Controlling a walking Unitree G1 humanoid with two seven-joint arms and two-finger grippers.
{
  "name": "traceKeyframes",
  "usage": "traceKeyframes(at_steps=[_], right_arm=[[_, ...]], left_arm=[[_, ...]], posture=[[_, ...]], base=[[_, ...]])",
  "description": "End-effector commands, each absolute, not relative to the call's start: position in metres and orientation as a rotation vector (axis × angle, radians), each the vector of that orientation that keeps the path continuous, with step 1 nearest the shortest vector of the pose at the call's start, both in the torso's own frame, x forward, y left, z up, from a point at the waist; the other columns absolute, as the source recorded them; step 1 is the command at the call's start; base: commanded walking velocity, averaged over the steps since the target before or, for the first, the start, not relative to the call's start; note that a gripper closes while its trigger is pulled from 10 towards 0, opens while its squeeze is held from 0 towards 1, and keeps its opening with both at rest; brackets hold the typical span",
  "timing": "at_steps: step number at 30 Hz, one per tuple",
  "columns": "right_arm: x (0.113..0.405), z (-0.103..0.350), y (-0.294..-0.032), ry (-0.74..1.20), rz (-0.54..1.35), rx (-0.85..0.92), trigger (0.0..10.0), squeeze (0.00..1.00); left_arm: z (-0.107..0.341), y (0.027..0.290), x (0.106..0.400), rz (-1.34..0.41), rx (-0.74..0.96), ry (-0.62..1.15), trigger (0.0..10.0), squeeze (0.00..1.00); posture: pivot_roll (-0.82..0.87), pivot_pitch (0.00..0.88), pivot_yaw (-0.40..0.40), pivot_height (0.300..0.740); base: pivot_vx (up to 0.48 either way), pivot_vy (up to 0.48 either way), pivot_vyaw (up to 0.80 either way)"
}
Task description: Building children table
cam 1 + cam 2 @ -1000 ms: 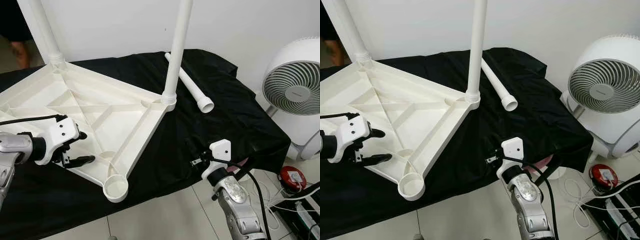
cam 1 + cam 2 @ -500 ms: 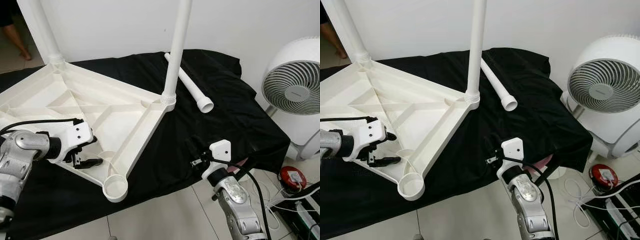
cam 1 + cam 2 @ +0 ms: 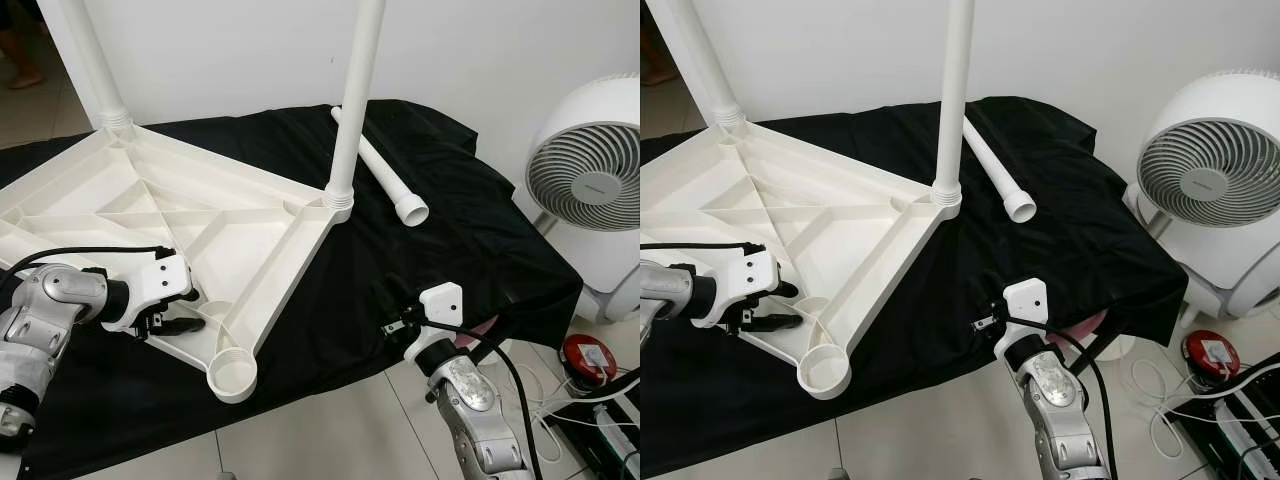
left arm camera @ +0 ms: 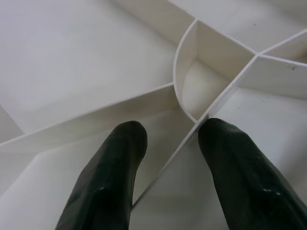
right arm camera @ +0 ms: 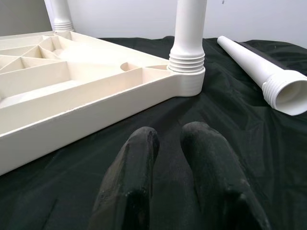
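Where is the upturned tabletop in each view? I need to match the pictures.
Left eye view: upturned tabletop in the left half, on the black cloth.
Right eye view: left half again.
Left wrist view: its ribs lie under the left gripper, jaws open.
Right wrist view: upper left, past the right gripper.
Shared landmark: its ribbed underside.

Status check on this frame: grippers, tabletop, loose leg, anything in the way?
Left gripper open, fingers astride a rib of the upturned tabletop. Right gripper nearly shut, empty, low over the black cloth. Loose leg lying unobstructed behind the corner leg.
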State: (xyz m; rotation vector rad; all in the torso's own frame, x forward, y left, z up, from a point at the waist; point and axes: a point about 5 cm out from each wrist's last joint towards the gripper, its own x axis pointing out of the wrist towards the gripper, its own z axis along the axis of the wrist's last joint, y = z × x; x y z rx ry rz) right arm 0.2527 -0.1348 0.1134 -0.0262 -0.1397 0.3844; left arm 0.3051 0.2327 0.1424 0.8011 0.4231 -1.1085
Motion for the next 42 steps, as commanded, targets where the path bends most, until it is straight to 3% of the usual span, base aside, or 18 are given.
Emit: traceKeyframes(at_steps=[1, 18, 19, 29, 30, 32, 33, 36, 37, 38, 42], right_arm=[[0.251, 0.113, -0.135, -0.144, 0.380, -0.037, 10.0, 0.00], [0.253, 0.114, -0.133, -0.147, 0.382, -0.036, 10.0, 0.00], [0.254, 0.115, -0.132, -0.151, 0.379, -0.033, 10.0, 0.00], [0.255, 0.115, -0.126, -0.154, 0.387, -0.022, 10.0, 0.00], [0.256, 0.116, -0.126, -0.156, 0.389, -0.021, 10.0, 0.00], [0.256, 0.116, -0.126, -0.156, 0.389, -0.021, 10.0, 0.00], [0.256, 0.117, -0.124, -0.158, 0.393, -0.020, 10.0, 0.00], [0.257, 0.117, -0.124, -0.158, 0.392, -0.016, 10.0, 0.00], [0.258, 0.118, -0.125, -0.161, 0.389, -0.018, 10.0, 0.00], [0.259, 0.118, -0.126, -0.163, 0.385, -0.017, 10.0, 0.00], [0.261, 0.121, -0.128, -0.180, 0.364, -0.018, 10.0, 0.00]], left_arm=[[0.137, 0.230, 0.305, -1.087, 0.770, 0.418, 0.0, 0.00], [0.133, 0.185, 0.303, -1.083, 0.667, 0.260, 0.0, 0.00], [0.135, 0.166, 0.305, -1.057, 0.619, 0.193, 0.0, 0.00], [0.154, 0.119, 0.314, -0.988, 0.506, 0.021, 1.0, 0.00], [0.155, 0.109, 0.314, -0.997, 0.505, -0.005, 9.1, 0.00], [0.155, 0.109, 0.314, -0.997, 0.505, -0.005, 9.1, 0.00], [0.155, 0.097, 0.312, -1.012, 0.516, -0.030, 10.0, 0.00], [0.156, 0.094, 0.311, -1.018, 0.525, -0.038, 10.0, 0.00], [0.156, 0.095, 0.312, -1.016, 0.520, -0.032, 10.0, 0.16], [0.158, 0.097, 0.313, -1.017, 0.508, -0.028, 10.0, 1.00], [0.167, 0.105, 0.313, -1.003, 0.519, -0.036, 10.0, 1.00]], posture=[[-0.05, 0.032, -0.004, 0.740], [-0.04, 0.045, -0.005, 0.740], [-0.04, 0.043, 0.000, 0.740], [-0.04, 0.048, -0.005, 0.740], [-0.04, 0.048, -0.005, 0.740], [-0.04, 0.048, -0.005, 0.740], [-0.04, 0.050, -0.011, 0.740], [-0.04, 0.049, -0.013, 0.740], [-0.04, 0.049, -0.012, 0.740], [-0.04, 0.049, -0.012, 0.740], [-0.04, 0.046, -0.009, 0.740]], base=[[0.000, 0.000, 0.00], [0.000, 0.000, 0.00], [0.000, 0.000, 0.00], [0.000, 0.000, 0.00], [0.000, 0.000, 0.00], [0.000, 0.000, 0.00], [0.000, 0.000, 0.00], [0.000, 0.000, 0.00], [0.000, 0.000, 0.00], [0.000, 0.000, 0.00], [0.000, 0.000, 0.00]])
